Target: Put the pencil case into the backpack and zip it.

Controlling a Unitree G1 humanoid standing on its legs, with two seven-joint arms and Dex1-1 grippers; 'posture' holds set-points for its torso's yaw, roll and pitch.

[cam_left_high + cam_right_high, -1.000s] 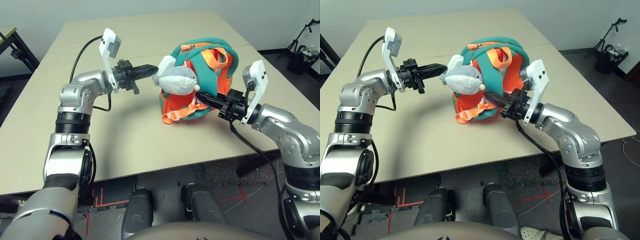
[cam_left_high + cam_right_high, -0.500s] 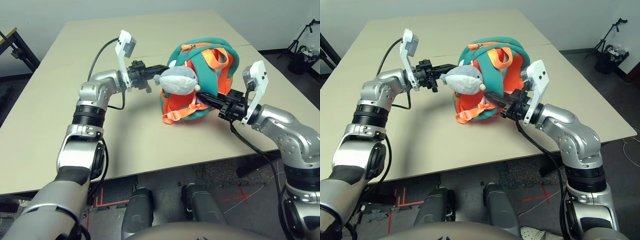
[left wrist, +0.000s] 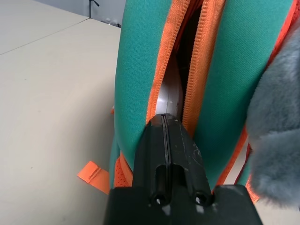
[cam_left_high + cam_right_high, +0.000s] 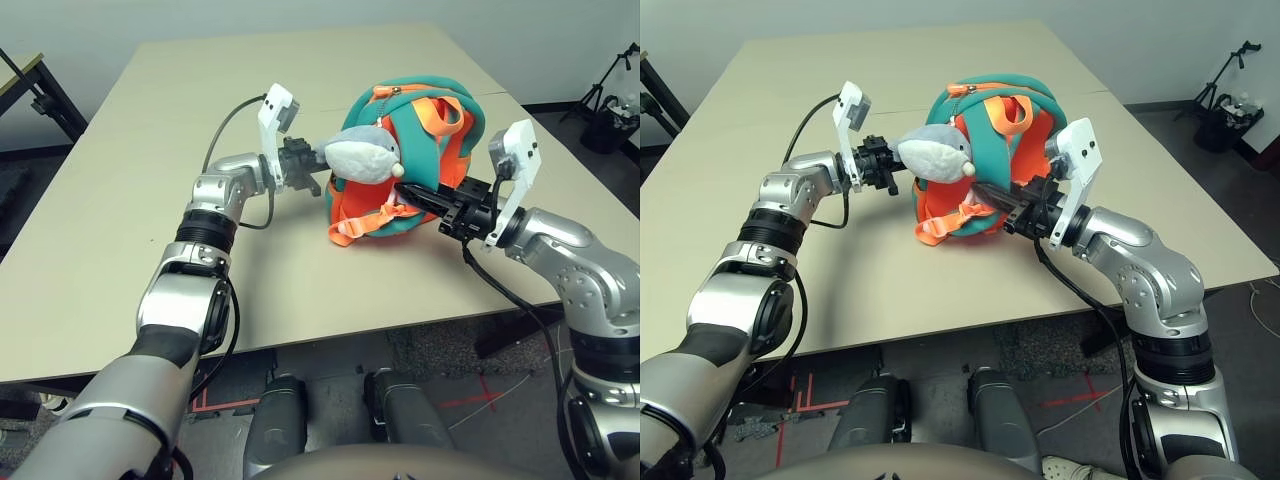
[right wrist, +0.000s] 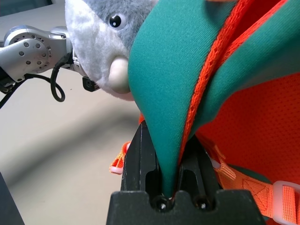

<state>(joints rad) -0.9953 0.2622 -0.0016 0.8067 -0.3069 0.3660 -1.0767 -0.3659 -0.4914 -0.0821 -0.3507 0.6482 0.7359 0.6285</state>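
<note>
We see the backpack [image 4: 410,160] standing near the middle of the worktop [image 4: 120,200], closer to its right edge, zip opening still parted. A pale flat surface shows inside the gap, probably the pencil case [image 3: 171,96]. The left gripper [image 3: 169,129] has its jaws pressed together, tip at the orange zip trim. The right gripper [image 5: 164,161] has its jaws pinched on a teal fold of the backpack. The plush shark [image 4: 362,157] hangs on the front.
</note>
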